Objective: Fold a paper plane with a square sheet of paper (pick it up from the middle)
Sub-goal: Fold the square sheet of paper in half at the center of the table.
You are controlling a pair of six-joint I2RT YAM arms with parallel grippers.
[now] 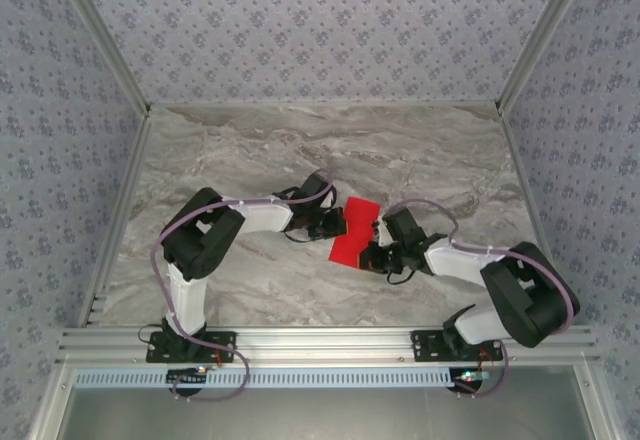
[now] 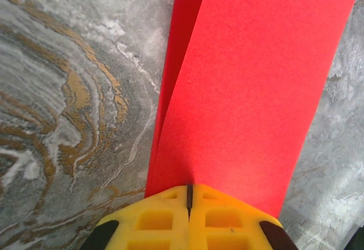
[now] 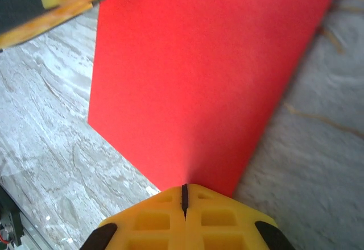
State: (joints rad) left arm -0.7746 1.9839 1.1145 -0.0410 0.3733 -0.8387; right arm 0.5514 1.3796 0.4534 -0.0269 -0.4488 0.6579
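Matte red paper sheet [image 2: 250,91]; smooth marble-look table [image 2: 68,91].

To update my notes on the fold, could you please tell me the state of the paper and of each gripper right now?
square sheet of paper: folded over, two layers showing, pinched at the left edge, pressed along the fold at the right edge.
left gripper: shut on the square sheet of paper.
right gripper: shut and empty, creasing the square sheet of paper.

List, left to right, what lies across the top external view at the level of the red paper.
In order: left arm → left gripper → square sheet of paper → right gripper → right arm.
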